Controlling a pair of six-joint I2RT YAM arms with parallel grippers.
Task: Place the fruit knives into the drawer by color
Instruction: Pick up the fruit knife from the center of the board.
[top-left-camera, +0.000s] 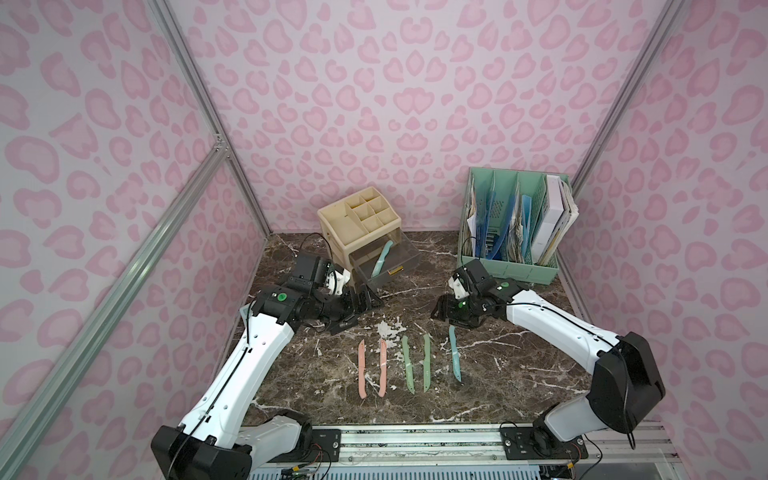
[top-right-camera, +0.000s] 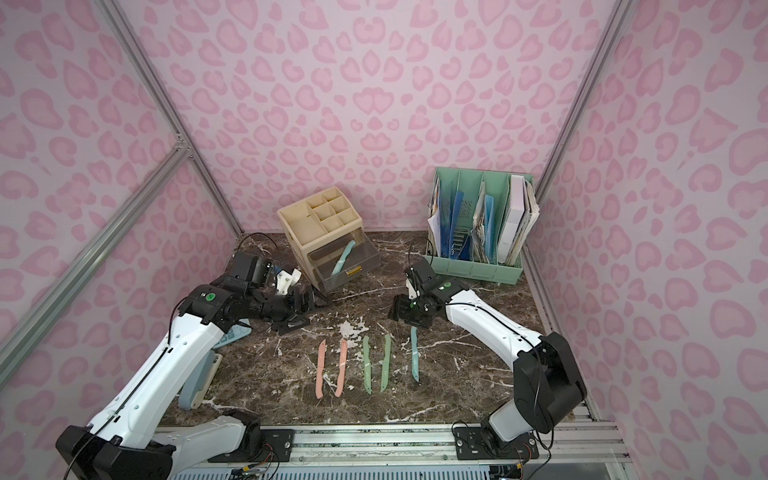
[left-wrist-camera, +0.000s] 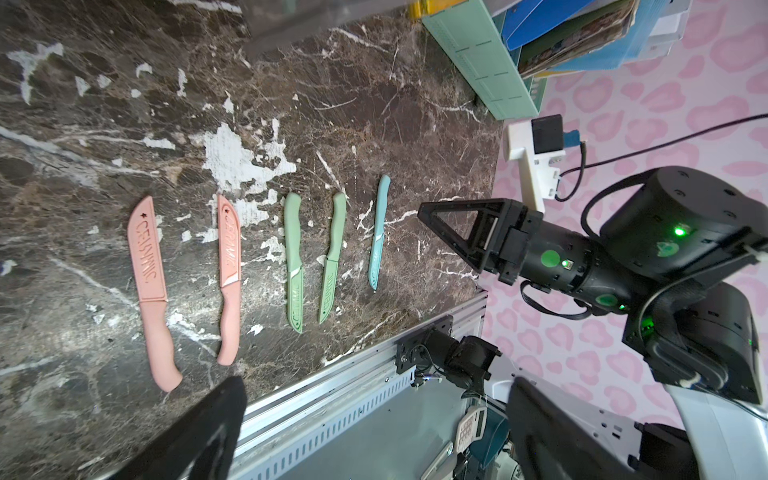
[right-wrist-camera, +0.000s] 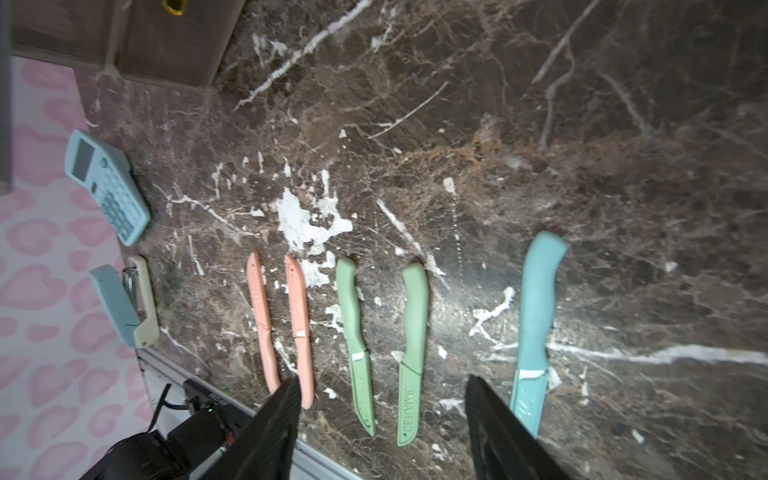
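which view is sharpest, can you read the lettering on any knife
Left wrist view is sharpest: lettering on the outer salmon pink knife reads clearly. Right wrist view is softer, one sage green knife barely legible. In both top views lettering is too small to read.

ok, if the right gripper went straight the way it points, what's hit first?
The right gripper angles down at the marble tabletop; likely first contact is there, around the two sage green knives seen between its open fingers. Exact spot unclear.
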